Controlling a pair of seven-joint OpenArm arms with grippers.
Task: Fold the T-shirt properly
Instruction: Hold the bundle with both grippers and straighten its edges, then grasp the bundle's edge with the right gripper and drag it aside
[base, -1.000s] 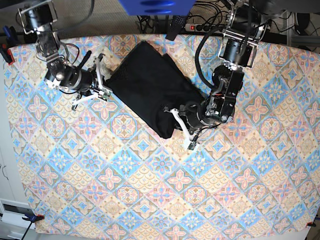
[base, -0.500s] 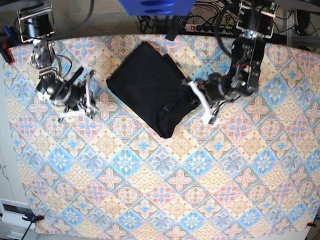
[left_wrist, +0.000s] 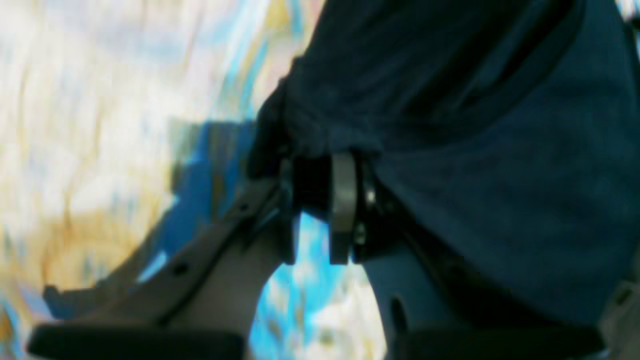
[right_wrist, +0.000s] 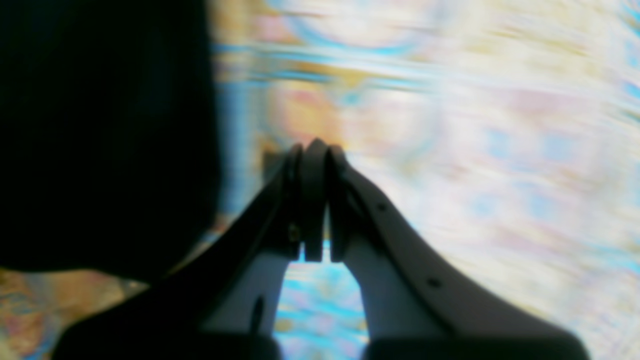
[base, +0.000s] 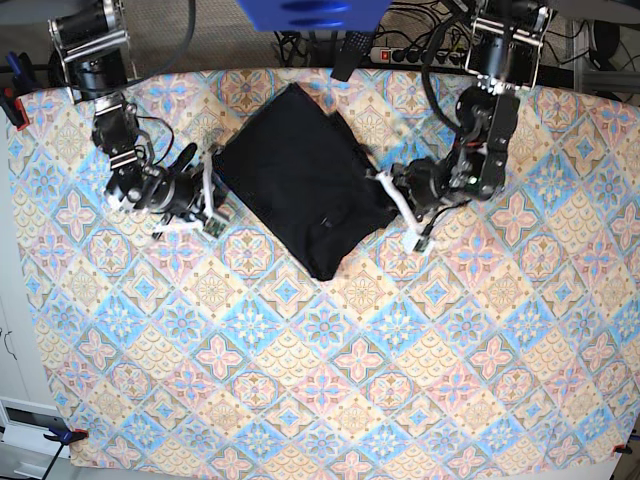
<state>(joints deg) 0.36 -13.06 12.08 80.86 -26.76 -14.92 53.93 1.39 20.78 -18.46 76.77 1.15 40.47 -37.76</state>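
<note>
The folded T-shirt (base: 298, 186) lies on the patterned tablecloth (base: 330, 380).

The T-shirt (base: 300, 185) lies on the tablecloth (base: 320, 380) between both hands.

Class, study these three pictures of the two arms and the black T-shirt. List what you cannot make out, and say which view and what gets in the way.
1. Left wrist view: motion blur smears the tablecloth; whether the left gripper pinches the T-shirt is unclear.
2. Right wrist view: blur hides the tablecloth pattern; the T-shirt is a featureless dark mass beside the shut right gripper.
3. Base view: the shirt's folds, sleeves and collar are lost in black; both grippers are too small to judge.
</note>
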